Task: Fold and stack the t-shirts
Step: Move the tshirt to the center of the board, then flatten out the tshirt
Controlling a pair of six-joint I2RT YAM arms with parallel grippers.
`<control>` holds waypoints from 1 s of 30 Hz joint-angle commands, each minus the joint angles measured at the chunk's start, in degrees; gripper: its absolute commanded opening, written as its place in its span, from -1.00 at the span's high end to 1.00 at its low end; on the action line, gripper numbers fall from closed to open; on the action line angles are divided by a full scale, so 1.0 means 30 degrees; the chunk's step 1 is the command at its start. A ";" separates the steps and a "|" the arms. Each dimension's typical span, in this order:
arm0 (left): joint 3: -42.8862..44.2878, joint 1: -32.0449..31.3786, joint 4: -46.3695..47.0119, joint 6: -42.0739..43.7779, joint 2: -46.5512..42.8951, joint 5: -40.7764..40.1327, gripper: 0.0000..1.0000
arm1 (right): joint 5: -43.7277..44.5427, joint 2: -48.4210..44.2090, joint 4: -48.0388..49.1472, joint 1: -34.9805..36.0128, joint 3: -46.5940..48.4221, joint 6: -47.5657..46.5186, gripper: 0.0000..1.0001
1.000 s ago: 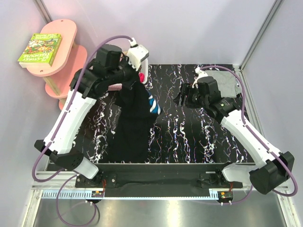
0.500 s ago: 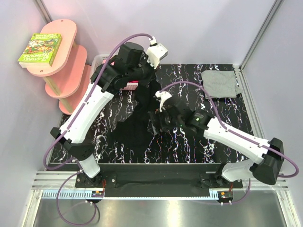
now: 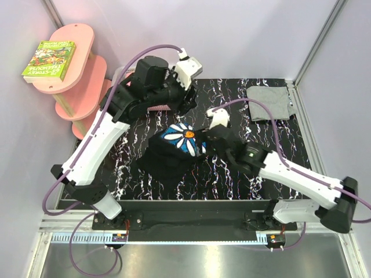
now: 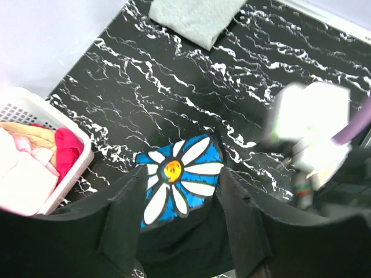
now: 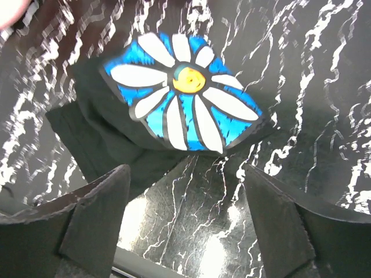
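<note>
The black t-shirt (image 3: 168,156) lies in a crumpled heap on the marbled table, its blue-and-white flower print (image 3: 185,139) facing up. My left gripper (image 3: 188,101) hangs open above its far side with nothing between the fingers; its wrist view looks slantwise at the flower print (image 4: 182,176). My right gripper (image 3: 207,138) is open just right of the heap, jaws apart over bare table, with the flower print (image 5: 185,98) just ahead of them. The grey t-shirt (image 3: 268,103) lies folded at the back right corner and shows as the grey t-shirt (image 4: 194,17) in the left wrist view.
A white basket (image 4: 69,168) holding pink and pale clothes stands at the table's back left, mostly hidden behind my left arm from above. A pink shelf (image 3: 72,75) with a book (image 3: 49,59) stands beyond the left edge. Walls close in the table's back and sides.
My left gripper has opened and let go of the black t-shirt, which dropped from hanging into a heap with the flower up. My right gripper has drawn back slightly to the right.
</note>
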 commanded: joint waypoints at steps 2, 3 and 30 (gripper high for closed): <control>0.0435 0.1541 0.1056 -0.0616 -0.1919 -0.1994 -0.30 | 0.0680 0.0699 -0.0160 0.0134 0.0093 0.0106 -0.85; 0.0172 0.2570 0.1291 -0.0908 -0.2385 -0.1945 -0.34 | -0.0805 0.1723 -0.0743 0.0134 0.0995 -0.0099 -0.86; -1.6620 1.6291 0.3433 -0.0735 -1.0154 0.4295 -0.14 | -0.4862 1.4153 -0.1248 -0.0861 0.6837 -0.1801 -0.62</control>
